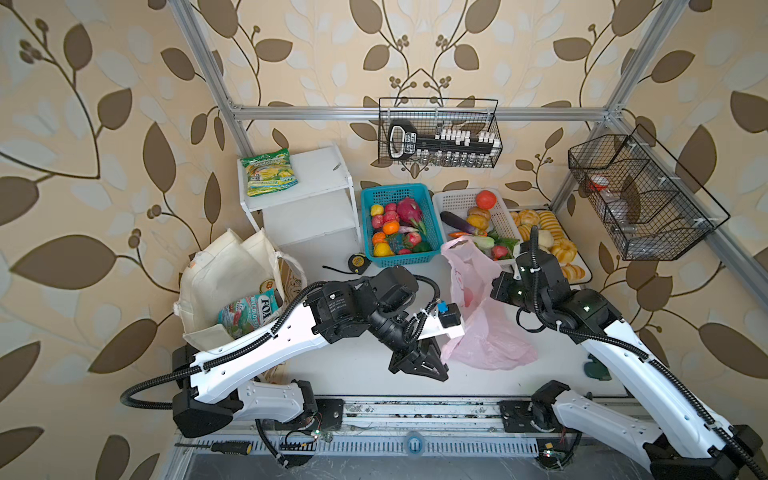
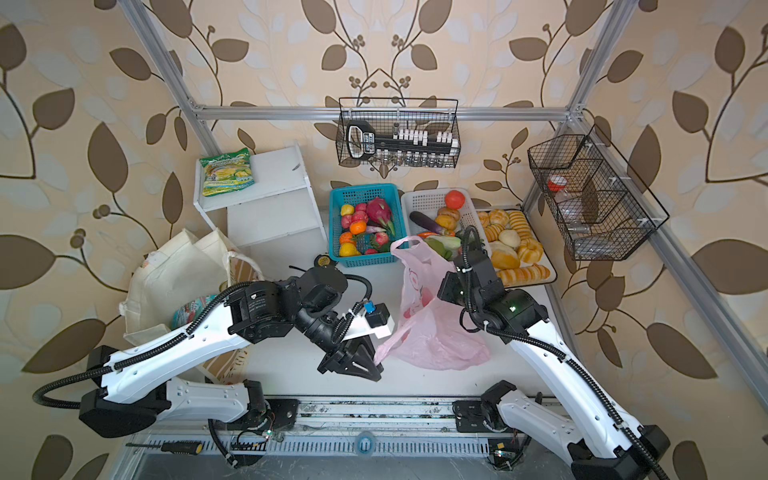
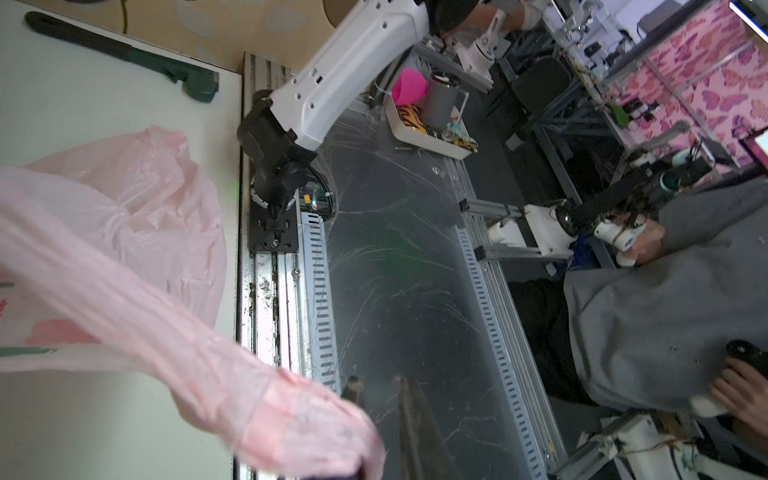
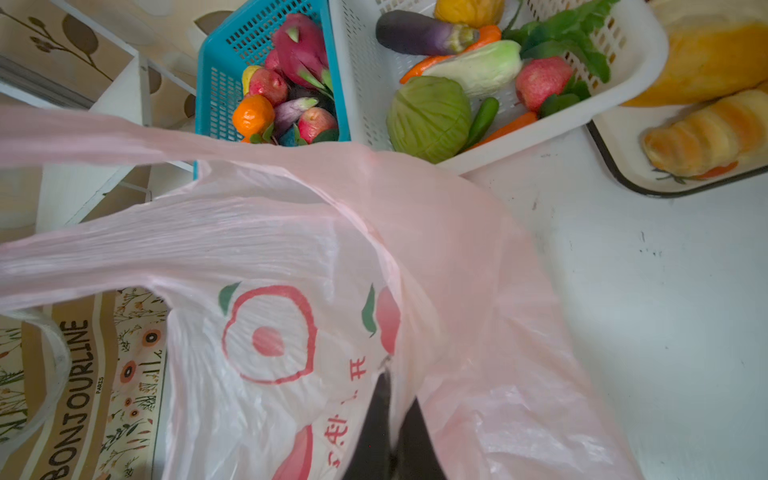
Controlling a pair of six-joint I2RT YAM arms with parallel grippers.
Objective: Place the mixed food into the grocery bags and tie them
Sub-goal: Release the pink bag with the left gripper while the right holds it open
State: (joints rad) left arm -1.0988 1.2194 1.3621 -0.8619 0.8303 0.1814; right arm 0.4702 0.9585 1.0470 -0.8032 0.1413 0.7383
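Note:
The pink plastic bag (image 1: 482, 332) (image 2: 432, 332) stands half raised at the table's middle. My right gripper (image 4: 392, 382) is shut on its printed film (image 4: 332, 232) near the mouth. My left gripper (image 3: 377, 384) is held high at the front. One stretched handle (image 3: 124, 291) runs across one finger and in between the jaws, which stand almost together. The cream tote (image 1: 220, 274) lies at the left. A teal-red packet (image 1: 245, 311) and a gold-topped can (image 1: 268, 284) sit in it. Dragon fruit (image 1: 409, 210) and other toy fruit fill the blue basket (image 1: 392, 188).
A white shelf (image 1: 316, 174) at the back left carries a green-yellow packet (image 1: 270, 172). A white basket (image 1: 457, 199) of vegetables and a bread tray (image 1: 586, 266) stand at the back right. A tape measure (image 1: 356, 262) lies by the blue basket. A green tool (image 1: 596, 368) lies at the right front.

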